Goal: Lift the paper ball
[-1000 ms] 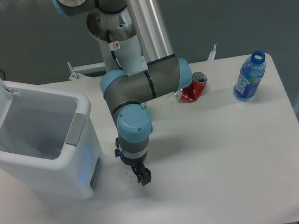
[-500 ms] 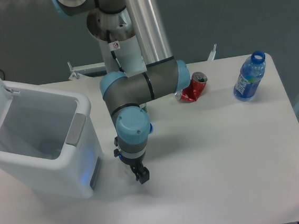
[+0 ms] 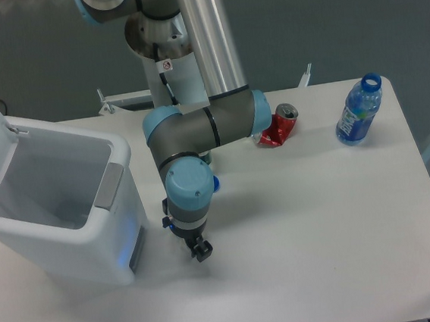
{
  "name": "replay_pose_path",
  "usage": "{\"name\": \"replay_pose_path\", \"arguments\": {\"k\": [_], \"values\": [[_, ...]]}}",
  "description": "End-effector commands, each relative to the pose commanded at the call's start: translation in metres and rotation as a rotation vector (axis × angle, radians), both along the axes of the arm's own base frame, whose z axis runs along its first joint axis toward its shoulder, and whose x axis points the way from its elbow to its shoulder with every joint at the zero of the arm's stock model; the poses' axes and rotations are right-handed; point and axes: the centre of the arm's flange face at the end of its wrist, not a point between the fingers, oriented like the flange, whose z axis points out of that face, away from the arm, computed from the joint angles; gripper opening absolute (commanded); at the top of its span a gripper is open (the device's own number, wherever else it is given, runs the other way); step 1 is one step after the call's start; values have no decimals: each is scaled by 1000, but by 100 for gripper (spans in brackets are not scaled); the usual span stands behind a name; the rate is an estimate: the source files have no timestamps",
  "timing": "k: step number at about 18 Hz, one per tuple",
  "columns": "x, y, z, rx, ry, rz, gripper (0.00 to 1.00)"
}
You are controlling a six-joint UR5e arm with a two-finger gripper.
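Paper ball: the small white crumpled wad of paper cannot be made out. It is white on a white top, and if it is present it lies at or under the fingertips, hidden by the wrist.
Gripper: the black two-finger gripper point(image 3: 201, 251) points straight down, low over the white table point(image 3: 320, 219), just right of the bin's front corner. The jaws look narrow and close together, but I cannot tell whether they are clamped on anything or merely pinched.
Arm: the grey and light-blue UR5e arm point(image 3: 197, 128) folds down from its silver column, and its wrist covers the spot where the wad would sit.
Step in hand: probably the grasp itself, at the bottom of the descent. This is a judgement only.
Doing it well: centre the fingers over the wad so both pads meet paper. Stop just short of the tabletop so the tips do not scrape. Close gently but fully, since crumpled paper gives and a light pinch may slip off a lump.
Check before lifting: rise slowly and straight up, and look for white paper between the fingertips. If nothing shows there, the pick has missed.
Risk: nudging the light wad sideways toward the bin wall, where the fingers would have little room.
Surroundings: an open white plastic bin point(image 3: 78, 246) stands close on one side. A crushed red can point(image 3: 277, 128) and a blue plastic bottle point(image 3: 359, 113) stand well apart at the far edge.
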Motion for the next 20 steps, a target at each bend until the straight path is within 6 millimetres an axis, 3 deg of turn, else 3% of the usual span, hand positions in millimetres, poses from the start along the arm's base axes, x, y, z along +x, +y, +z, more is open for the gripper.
{"name": "replay_pose_path", "arguments": {"k": [9,15,20], "values": [[-21,9,25,41,36,37,0],[-62,6,59,86,84,144,0],[-124,-8,103,145,150,211,0]]}}
